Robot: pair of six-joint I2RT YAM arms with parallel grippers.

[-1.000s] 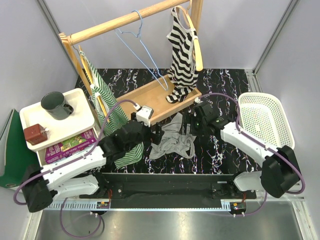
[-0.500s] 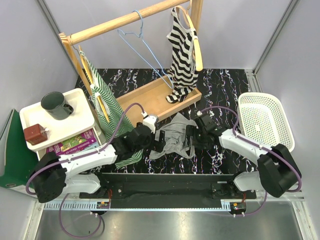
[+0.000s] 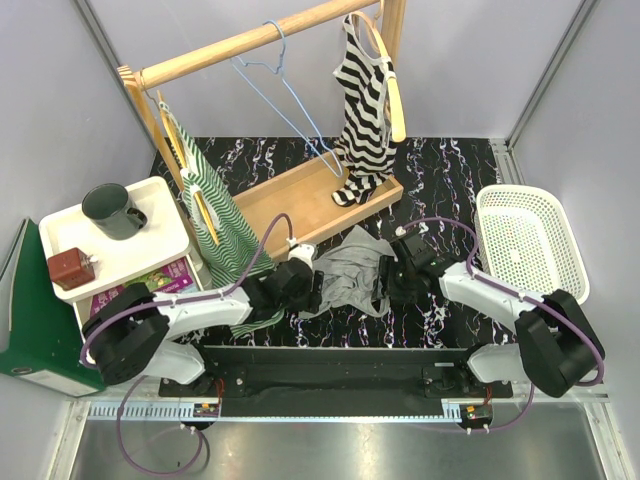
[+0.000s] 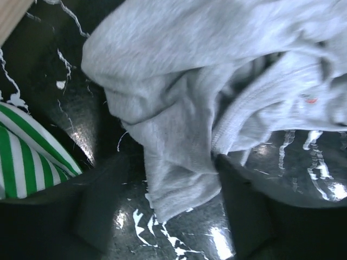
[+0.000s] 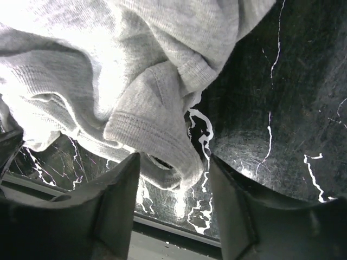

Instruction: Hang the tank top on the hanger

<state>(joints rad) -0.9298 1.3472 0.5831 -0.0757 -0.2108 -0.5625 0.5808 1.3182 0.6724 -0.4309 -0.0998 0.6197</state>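
The grey tank top (image 3: 349, 275) lies crumpled on the black marbled table. The light-blue wire hanger (image 3: 287, 97) hangs bare on the wooden rail at the back. My left gripper (image 3: 316, 289) is low at the top's left edge. In the left wrist view a hem of the tank top (image 4: 179, 179) lies between the spread fingers (image 4: 103, 208) of that gripper (image 4: 174, 192). My right gripper (image 3: 386, 284) is down at the top's right edge. In its wrist view a fold of the tank top (image 5: 157, 141) sits between the parted fingers (image 5: 116, 206) of the gripper (image 5: 174, 181).
A black-and-white striped top (image 3: 362, 110) hangs on a wooden hanger at the rail's right end. A green-and-white striped top (image 3: 222, 225) hangs at the left, close to my left arm. The rack's wooden base (image 3: 300, 195) is behind the grey top. White basket (image 3: 520, 240) right; white shelf (image 3: 150, 250) with mug (image 3: 112, 210) left.
Both arms have dropped onto the grey top's two edges. Both sets of jaws have narrowed around the fabric.
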